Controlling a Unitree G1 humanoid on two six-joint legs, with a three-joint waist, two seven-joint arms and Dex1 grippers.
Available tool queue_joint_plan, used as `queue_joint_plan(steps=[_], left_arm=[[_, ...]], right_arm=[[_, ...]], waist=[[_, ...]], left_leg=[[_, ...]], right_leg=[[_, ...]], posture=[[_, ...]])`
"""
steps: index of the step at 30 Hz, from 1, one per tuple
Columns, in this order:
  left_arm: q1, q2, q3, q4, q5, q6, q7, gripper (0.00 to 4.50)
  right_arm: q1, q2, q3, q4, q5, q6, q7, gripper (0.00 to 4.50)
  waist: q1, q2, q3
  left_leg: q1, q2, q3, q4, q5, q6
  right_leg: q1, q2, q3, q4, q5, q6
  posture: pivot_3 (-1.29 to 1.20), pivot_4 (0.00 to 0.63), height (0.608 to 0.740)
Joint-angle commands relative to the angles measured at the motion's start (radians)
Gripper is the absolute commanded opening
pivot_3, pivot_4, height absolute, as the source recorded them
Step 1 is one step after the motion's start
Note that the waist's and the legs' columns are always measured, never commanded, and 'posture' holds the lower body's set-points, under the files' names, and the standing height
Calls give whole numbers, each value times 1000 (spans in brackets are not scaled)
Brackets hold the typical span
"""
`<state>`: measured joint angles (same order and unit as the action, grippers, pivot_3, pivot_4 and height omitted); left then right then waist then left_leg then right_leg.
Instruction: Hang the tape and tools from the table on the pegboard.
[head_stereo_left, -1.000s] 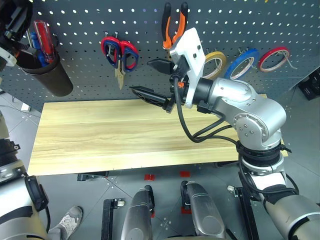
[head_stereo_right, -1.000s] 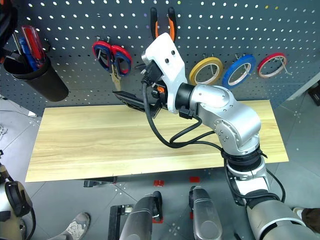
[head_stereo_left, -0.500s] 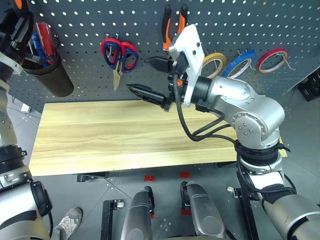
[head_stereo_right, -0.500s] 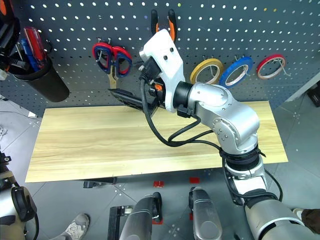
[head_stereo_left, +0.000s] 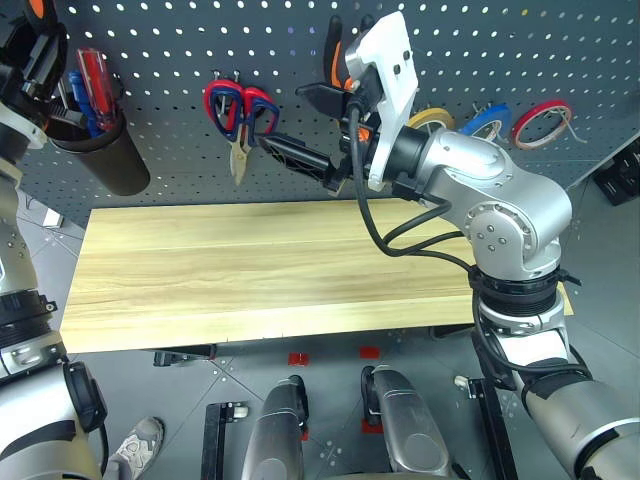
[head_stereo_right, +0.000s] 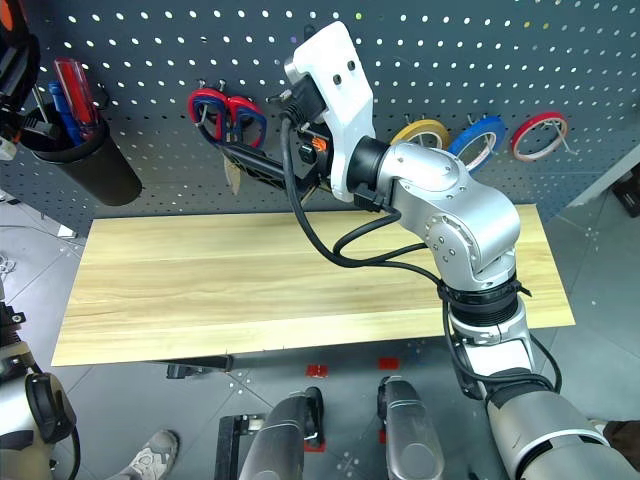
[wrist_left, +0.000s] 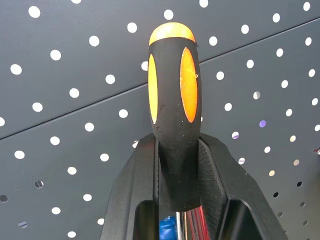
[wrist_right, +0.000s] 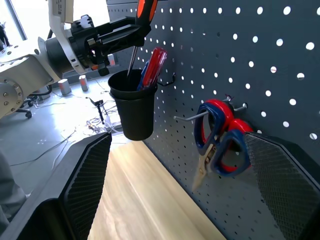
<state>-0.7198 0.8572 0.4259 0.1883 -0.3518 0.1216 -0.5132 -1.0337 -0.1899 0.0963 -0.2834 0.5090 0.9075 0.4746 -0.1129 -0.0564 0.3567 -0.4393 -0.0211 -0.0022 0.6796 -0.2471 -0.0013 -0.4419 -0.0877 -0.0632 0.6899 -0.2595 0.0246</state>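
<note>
My left gripper (wrist_left: 175, 145) is shut on the orange-and-black screwdriver (wrist_left: 172, 100), held upright against the pegboard (head_stereo_left: 180, 40); in the right wrist view its shaft points down into a black cup (wrist_right: 132, 107). My right gripper (head_stereo_left: 282, 116) is open and empty, held up in front of the pegboard just right of hanging scissors. The orange-and-black pliers (head_stereo_left: 333, 50) hang on the board, partly hidden behind my right wrist. The yellow tape (head_stereo_right: 425, 132) hangs on a hook to the right of them. The wooden table (head_stereo_left: 200, 270) lies below.
Red-and-blue-handled scissors (head_stereo_left: 238, 105) hang on a hook close to my right fingers. The black cup (head_stereo_left: 100, 150) at the board's left holds red and blue screwdrivers (head_stereo_left: 90, 80). Blue tape (head_stereo_right: 478, 130) and red tape (head_stereo_right: 540, 130) hang at the right.
My right gripper has risen from just above the table's back edge to the height of the hanging scissors, still open. The left gripper has moved down a little with the screwdriver.
</note>
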Motion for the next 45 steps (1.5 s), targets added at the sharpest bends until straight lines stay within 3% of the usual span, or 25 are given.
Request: queue_joint_plan(steps=[1, 3, 10, 18, 24, 27, 33, 36, 41, 45], left_arm=[[2, 4, 35, -47, -15, -9, 13, 698], [0, -2, 44, -46, -25, 1, 20, 1408], [18, -22, 101, -109, -90, 60, 54, 3286], [76, -61, 147, -382, -215, 306, 210, 3286], [301, -153, 109, -672, -321, 552, 319, 3286], [411, -237, 120, -768, -385, 626, 386, 3286], [574, -364, 107, -841, -360, 603, 451, 3286], [677, -451, 92, -815, -240, 512, 506, 3286], [765, -533, 68, -778, -133, 410, 528, 3286], [825, -583, 52, -735, -90, 345, 511, 3286]], right_arm=[[-28, -5, -27, -33, 18, -16, 3, 4500], [-28, -7, -26, -34, 20, -16, 4, 4500], [-27, -19, -26, -45, 26, -5, 1, 4500], [11, -49, -47, -80, 59, 1, 9, 4500], [105, -91, -57, -125, 58, -24, 12, 4500], [238, -146, 1, -166, -5, -112, 47, 4500], [510, -132, 79, -76, -190, -443, 33, 4500], [628, -101, 63, 33, -279, -603, -30, 4500], [702, -58, 27, 175, -333, -743, -81, 4500], [735, -51, -3, 369, -400, -878, -135, 4500]], waist=[[0, 0, -1], [0, 0, -4], [-1, 0, -15], [2, 0, -18], [4, 0, -37], [8, 0, -47], [24, 3, -65], [27, 4, -80], [31, 4, -93], [37, 6, -128]], left_leg=[[0, 0, 0, 0, 0, 0], [0, 0, 0, 0, 0, 0], [0, 0, 0, 0, 0, 0], [0, 0, 0, 0, 0, 0], [2, 0, 0, 0, 0, 1], [3, 0, 0, 0, 0, 1], [5, -1, 4, 0, -1, 2], [6, -1, 5, 0, -2, 3], [7, -1, 5, 0, -2, 3], [7, -1, 6, -1, -3, 5]], right_leg=[[0, 0, 0, 0, 0, 0], [0, 0, 0, 0, 0, 0], [0, 0, 0, 0, 0, 0], [0, 0, 1, 0, 0, 0], [1, 0, 4, 1, 0, 0], [2, 0, 7, 1, 0, 0], [2, 1, 14, 0, 0, 0], [3, 1, 15, 0, 0, 0], [4, 2, 16, -1, 0, 0], [5, 2, 17, -3, 0, 0]], posture=[[-249, 251, 740], [-252, 249, 740], [-260, 249, 740], [-225, 244, 740], [-206, 240, 740], [-204, 239, 740], [-193, 230, 740], [-175, 214, 740], [-154, 186, 740], [-130, 157, 740]])
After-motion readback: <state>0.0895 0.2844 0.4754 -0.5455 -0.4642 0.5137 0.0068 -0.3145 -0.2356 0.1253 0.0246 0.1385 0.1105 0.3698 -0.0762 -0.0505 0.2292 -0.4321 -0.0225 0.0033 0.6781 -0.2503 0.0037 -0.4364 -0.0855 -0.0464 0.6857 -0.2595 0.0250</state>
